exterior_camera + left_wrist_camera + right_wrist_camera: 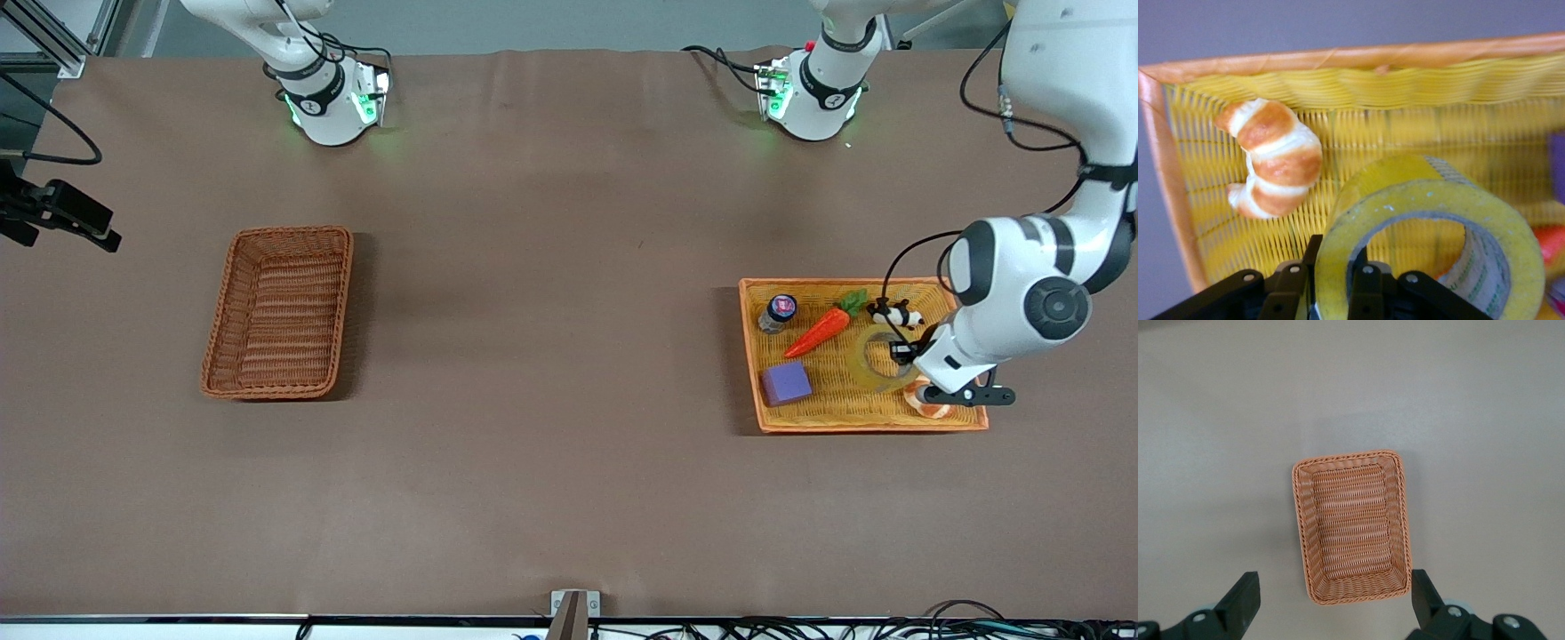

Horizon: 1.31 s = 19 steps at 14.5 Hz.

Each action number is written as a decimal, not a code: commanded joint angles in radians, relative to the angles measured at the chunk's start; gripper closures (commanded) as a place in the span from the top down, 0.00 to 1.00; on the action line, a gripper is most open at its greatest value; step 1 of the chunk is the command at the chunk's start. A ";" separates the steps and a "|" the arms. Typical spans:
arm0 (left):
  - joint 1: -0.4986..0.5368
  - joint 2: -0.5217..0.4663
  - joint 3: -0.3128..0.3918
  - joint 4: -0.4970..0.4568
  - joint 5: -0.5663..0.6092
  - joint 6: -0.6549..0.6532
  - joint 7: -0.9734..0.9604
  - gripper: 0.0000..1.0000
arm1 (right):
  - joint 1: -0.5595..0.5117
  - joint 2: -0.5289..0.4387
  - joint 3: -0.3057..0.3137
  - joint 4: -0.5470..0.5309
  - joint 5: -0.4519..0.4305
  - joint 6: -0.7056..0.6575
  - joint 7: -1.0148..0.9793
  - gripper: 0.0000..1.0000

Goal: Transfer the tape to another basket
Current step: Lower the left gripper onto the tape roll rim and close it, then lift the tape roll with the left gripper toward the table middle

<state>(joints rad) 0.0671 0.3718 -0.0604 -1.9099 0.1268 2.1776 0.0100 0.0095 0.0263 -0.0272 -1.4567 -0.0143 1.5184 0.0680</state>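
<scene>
In the flat bright orange-yellow woven tray [756,356] toward the left arm's end of the desk [551,462], nearest the front camera, lie a glazed brown-and-white croissant [925,404] and a purple foam cube [786,383]. Just farther sits the translucent yellowish roll of packing tape [876,360], still inside the tray, with the left tool [902,354] clamped across its wall: one finger in the grey core, one outside. Farther again lie an orange plastic carrot [822,331], a small dark-lidded jar [778,313] and a small black-and-white panda figure [893,313].

The step in hand looks like lifting the roll out. I would raise it straight up, clear of the croissant and the tray's rim, before carrying it toward the deep reddish-brown wicker basket [277,313], which is empty and well apart at the right arm's end.

The left wrist view shows the tape [1431,240] pinched at its edge, and the croissant [1271,157] beside it, which the arm partly hides from the front. The right tool [1331,603], at the left edge of the front view, appears in its own wrist view, fingers spread wide, waiting over the basket [1351,527].
</scene>
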 commanded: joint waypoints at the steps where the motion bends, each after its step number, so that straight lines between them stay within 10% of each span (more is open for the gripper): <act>1: -0.010 -0.056 -0.106 0.075 0.014 -0.155 -0.059 0.03 | -0.013 0.003 0.007 0.012 0.020 -0.007 -0.011 1.00; 7: -0.070 -0.001 -0.344 0.179 0.020 -0.165 -0.353 0.00 | -0.020 0.006 0.006 0.003 0.020 -0.004 -0.011 1.00; 19: -0.552 0.459 -0.325 0.652 0.025 -0.170 -0.683 0.05 | -0.019 0.007 0.007 -0.011 0.049 0.003 -0.008 1.00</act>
<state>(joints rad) -0.4419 0.7319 -0.3927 -1.4061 0.1399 2.0351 -0.6675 0.0091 0.0352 -0.0296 -1.4582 0.0016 1.5184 0.0680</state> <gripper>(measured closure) 0.789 0.000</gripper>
